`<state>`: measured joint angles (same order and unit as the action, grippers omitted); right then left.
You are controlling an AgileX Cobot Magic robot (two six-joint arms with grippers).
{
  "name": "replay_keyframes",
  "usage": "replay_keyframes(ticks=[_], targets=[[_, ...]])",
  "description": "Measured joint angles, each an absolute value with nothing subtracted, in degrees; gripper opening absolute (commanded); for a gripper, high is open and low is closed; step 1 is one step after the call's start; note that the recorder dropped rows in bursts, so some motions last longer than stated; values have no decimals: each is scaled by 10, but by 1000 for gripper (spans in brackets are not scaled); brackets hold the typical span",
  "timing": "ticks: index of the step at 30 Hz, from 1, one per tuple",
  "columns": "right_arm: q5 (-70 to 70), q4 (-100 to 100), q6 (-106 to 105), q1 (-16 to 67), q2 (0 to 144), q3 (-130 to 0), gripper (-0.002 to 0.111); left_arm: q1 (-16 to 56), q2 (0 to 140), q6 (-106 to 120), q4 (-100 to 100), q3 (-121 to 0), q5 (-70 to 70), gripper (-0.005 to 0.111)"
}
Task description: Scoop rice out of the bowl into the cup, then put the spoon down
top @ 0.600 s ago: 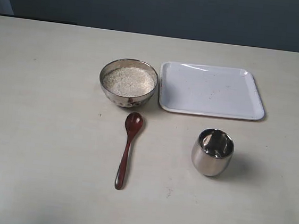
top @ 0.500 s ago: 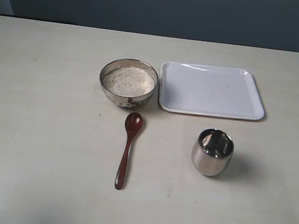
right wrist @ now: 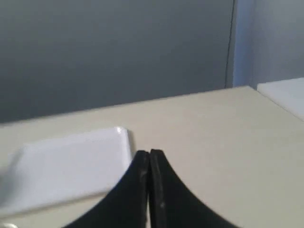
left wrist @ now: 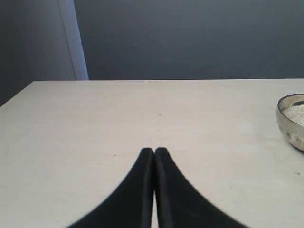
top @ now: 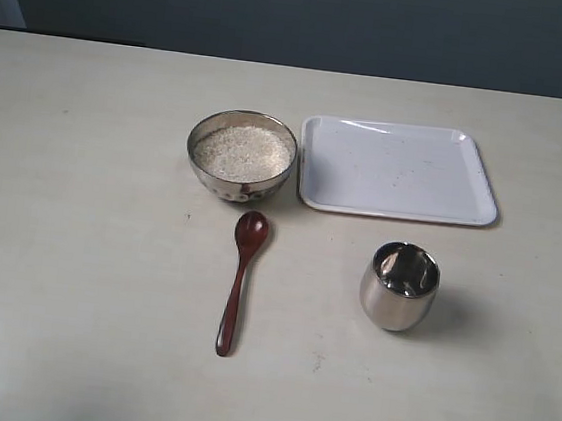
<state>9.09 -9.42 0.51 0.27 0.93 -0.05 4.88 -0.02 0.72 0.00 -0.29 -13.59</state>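
Looking across the table (top: 76, 249), you are seeing the spoon (top: 238, 281) lying flat, its oval end pointing at the bowl (top: 239, 181) and sitting just short of it. The rice (top: 242, 152) is filling the bowl. The cup (top: 398, 288) is standing upright, apart from the spoon on its right, nearer the camera than the white tray (top: 398, 173). Your left gripper (left wrist: 154, 151) and right gripper (right wrist: 149, 153) are both showing fingers pressed together, holding nothing.

The right gripper (right wrist: 149, 153) has its two black fingers pressed together, nothing between them, tips high above the table and short of a white tray (right wrist: 71, 161). Pale bench (right wrist: 204, 123) runs on beyond, dark grey wall (right wrist: 118, 52) behind it.
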Motion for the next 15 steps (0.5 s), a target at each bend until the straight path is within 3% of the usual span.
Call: replay_keyframes(ticks=[7, 15], targets=[[-41, -399, 44, 3, 9, -1, -1, 49, 0, 7, 0, -3, -136, 1], [63, -488, 25, 3, 11, -39, -1, 49, 0, 7, 0, -3, -136, 1]])
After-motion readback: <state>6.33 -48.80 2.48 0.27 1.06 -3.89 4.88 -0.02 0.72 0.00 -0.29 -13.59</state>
